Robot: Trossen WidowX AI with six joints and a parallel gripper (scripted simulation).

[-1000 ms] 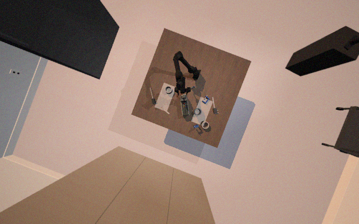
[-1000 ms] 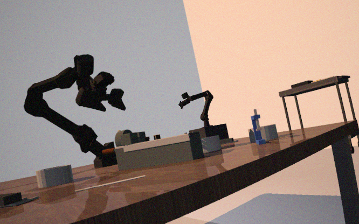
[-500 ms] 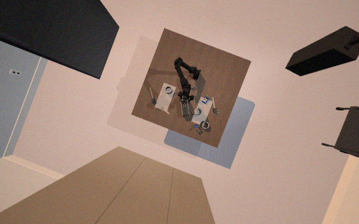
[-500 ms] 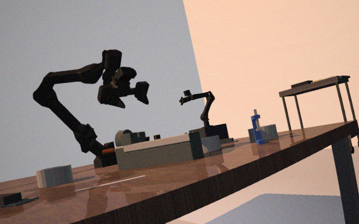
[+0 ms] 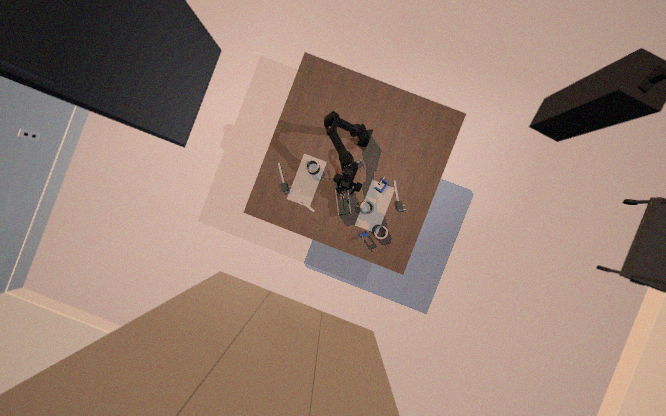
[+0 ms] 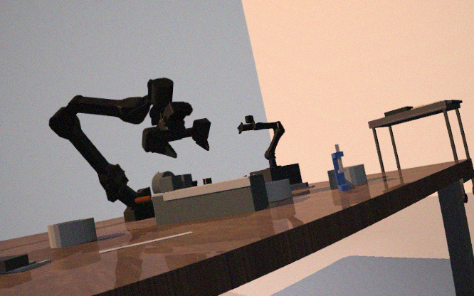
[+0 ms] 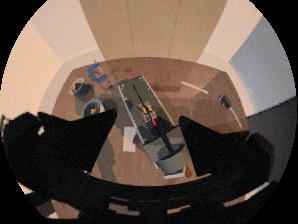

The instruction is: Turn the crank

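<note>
The machine, a long grey-green box (image 6: 202, 207) (image 7: 134, 98), stands on the table. In the wrist view its red pointer (image 7: 154, 122) sits off the brass-coloured marks (image 7: 147, 109), on the side toward the crank. A round grey crank part (image 7: 172, 162) is at the machine's near end, with the orange handle (image 7: 188, 171) (image 6: 142, 199) beside it. My gripper (image 5: 347, 187) (image 6: 191, 152) (image 7: 149, 115) is open and empty, raised above the machine, apart from the handle. The handle appears low, near my right finger in the wrist view. Fine pointer alignment is too small to read.
White sheets (image 5: 300, 188) (image 5: 368, 219) lie either side of the machine. Round containers (image 5: 313, 166) (image 5: 380, 232) (image 6: 71, 233) and a blue clamp (image 6: 336, 171) (image 7: 96, 74) stand around it. A pale strip (image 6: 145, 242) (image 7: 194, 87) lies on the table. Another arm (image 6: 275, 139) shows behind.
</note>
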